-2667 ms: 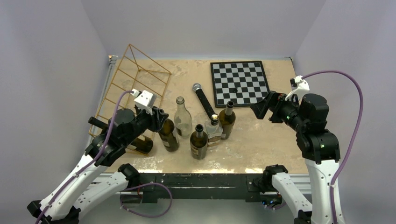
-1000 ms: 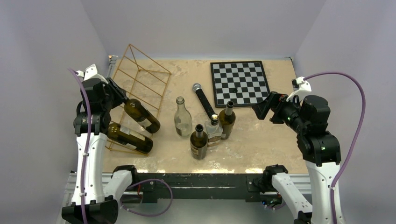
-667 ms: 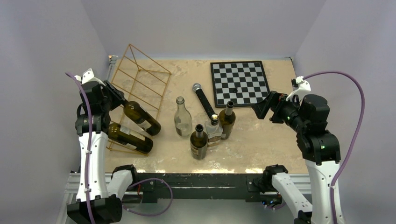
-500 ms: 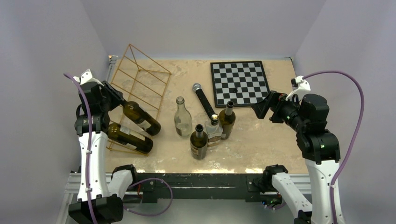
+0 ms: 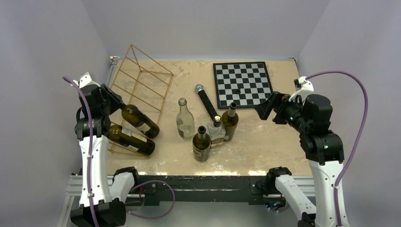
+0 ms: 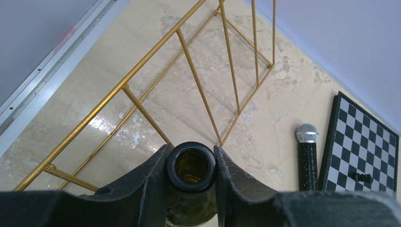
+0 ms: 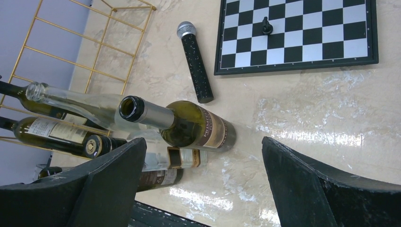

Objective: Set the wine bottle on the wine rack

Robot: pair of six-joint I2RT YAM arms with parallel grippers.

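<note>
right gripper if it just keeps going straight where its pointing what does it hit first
Probably the green bottle with the tan label, which sits between the fingers of the open right gripper in the wrist view. Nothing shows nearer, though depth is unclear.

The left fingers (image 6: 146, 184) have carried the wine bottle (image 5: 140, 121) from upright on the worktop (image 5: 265, 137) toward nine o'clock, tipping it neck-first over the wine rack (image 5: 142, 78).

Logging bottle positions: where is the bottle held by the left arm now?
Top view, left side: the held bottle is slanted over the wine rack, its neck in the left gripper, just behind another dark bottle lying there.
</note>
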